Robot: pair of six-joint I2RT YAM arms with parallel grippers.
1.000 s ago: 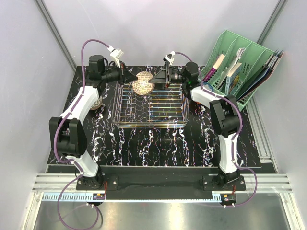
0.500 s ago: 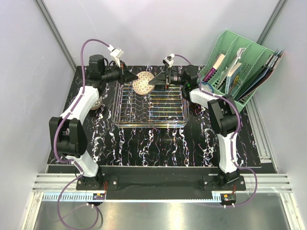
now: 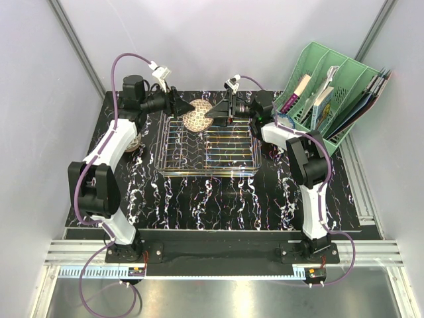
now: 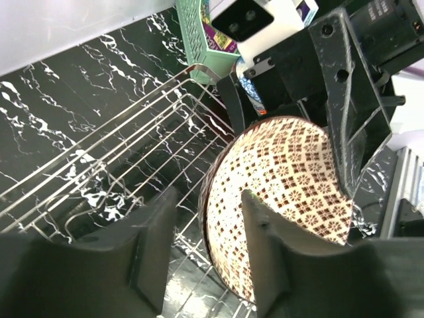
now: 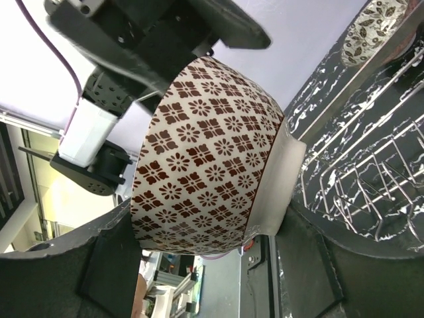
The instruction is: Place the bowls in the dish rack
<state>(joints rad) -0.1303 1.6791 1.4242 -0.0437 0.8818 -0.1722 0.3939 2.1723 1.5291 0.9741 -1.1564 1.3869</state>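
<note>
Top camera looks down over the table [image 3: 199,199]; both wrist cameras closely face the patterned bowl [image 4: 278,192]

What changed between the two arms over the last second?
The right gripper closed on the patterned bowl; the left gripper opened, letting go of it. The bowl is above the dish rack as before; rack and green organiser unmoved.

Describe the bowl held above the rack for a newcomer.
Find the silver wire dish rack on the black marbled table. Above its far edge, a small round ceramic bowl sits tipped sideways between the left end effector and right end effector. Only bowl off the table: cream with red-brown diamond flowers.
</note>
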